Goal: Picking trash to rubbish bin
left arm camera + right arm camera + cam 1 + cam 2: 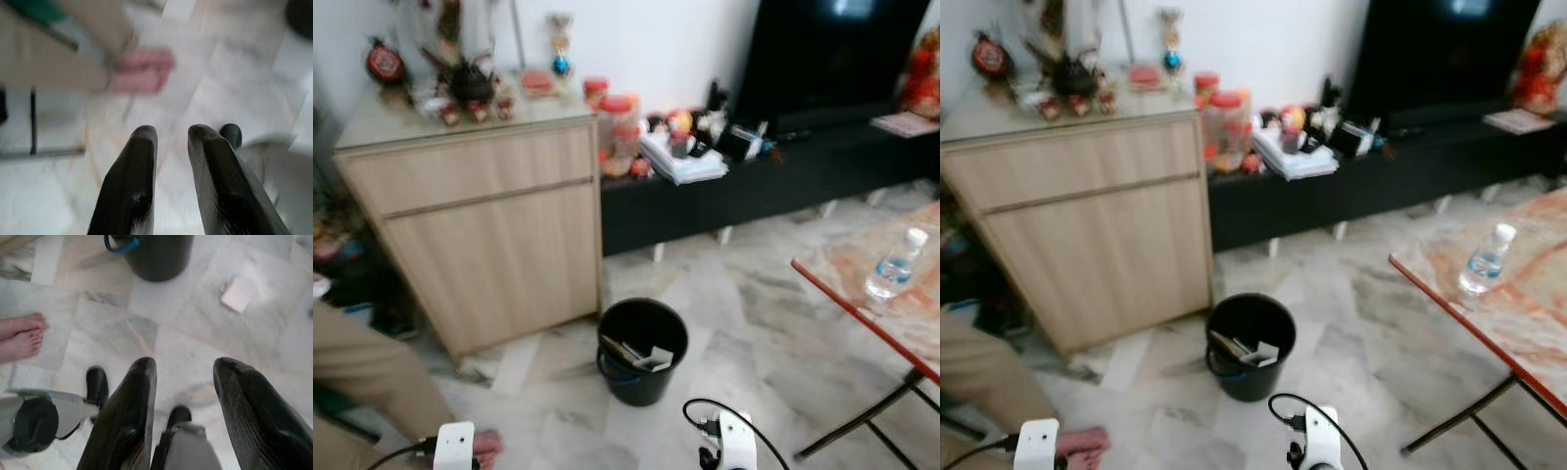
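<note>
The room is evenly and softly lit, with daylight-like brightness on the white wall and marble floor [773, 323]. Both head views are slightly blurred throughout, smearing the ornaments on the wooden cabinet [489, 235]. The black bin [642, 351] casts a faint shadow. The left wrist view is heavily motion-blurred beyond the left gripper [172, 133]; past the right gripper [185, 369], floor tiles stay sharper.

The marble floor [754, 323] carries a black bin [642, 351] (scraps inside) just off the wooden cabinet's [489, 225] corner. A small pale card [238, 293] lies near it. A water bottle [895, 264] stands on the red-edged table [862, 304].
</note>
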Controlling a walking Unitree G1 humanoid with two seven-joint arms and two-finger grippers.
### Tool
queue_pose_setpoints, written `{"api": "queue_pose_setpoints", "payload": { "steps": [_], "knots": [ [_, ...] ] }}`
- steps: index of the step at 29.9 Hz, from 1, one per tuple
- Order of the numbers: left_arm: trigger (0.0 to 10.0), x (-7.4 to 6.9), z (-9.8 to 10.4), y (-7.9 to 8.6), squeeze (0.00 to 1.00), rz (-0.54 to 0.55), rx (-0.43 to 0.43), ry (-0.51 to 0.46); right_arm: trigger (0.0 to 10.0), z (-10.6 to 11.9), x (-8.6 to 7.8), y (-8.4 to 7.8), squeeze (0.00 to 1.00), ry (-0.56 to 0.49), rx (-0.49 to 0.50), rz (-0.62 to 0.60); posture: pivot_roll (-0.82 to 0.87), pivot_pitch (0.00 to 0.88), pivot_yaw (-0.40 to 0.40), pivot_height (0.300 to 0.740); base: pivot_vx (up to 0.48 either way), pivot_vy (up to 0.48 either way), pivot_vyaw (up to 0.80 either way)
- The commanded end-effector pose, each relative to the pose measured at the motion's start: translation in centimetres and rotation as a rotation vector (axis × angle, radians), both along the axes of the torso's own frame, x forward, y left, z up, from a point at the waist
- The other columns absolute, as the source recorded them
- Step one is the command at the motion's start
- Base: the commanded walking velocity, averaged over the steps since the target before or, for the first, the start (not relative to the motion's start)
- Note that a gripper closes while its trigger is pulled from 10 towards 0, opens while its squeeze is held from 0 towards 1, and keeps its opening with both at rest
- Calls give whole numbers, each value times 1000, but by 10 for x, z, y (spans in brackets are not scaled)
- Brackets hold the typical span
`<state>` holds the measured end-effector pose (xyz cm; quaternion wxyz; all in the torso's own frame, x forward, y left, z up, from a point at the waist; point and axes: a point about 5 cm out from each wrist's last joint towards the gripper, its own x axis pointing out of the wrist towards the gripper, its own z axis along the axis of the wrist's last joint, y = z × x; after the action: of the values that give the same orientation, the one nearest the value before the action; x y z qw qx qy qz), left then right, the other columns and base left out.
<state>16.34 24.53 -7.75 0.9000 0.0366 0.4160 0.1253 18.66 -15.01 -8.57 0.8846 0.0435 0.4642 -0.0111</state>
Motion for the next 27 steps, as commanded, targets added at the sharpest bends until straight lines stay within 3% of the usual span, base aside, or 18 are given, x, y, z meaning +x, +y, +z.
{"api": "queue_pose_setpoints", "payload": {
  "steps": [1,9,15,16,23,27],
  "knots": [
    [10000,4,2,1,0,7,-2,-11,10000,2,4,1,0,-13,-2,9,41,0,-19,740,-270,0,0],
    [10000,7,4,1,0,0,14,-28,10000,5,9,6,0,-44,-2,51,44,0,-22,740,-63,0,0],
    [10000,32,20,4,0,-13,41,-155,10000,22,37,15,0,-167,36,71,37,0,-24,740,0,0,0],
    [10000,45,29,4,0,-17,49,-215,10000,29,47,19,0,-210,38,99,37,0,-25,740,0,0,0],
    [10000,83,58,1,0,-58,80,-384,10000,55,80,30,0,-351,56,145,32,0,-27,740,0,0,0],
    [10000,94,68,-3,0,-81,82,-442,10000,66,92,35,0,-412,63,168,27,0,-22,740,0,0,0]
  ]
}}
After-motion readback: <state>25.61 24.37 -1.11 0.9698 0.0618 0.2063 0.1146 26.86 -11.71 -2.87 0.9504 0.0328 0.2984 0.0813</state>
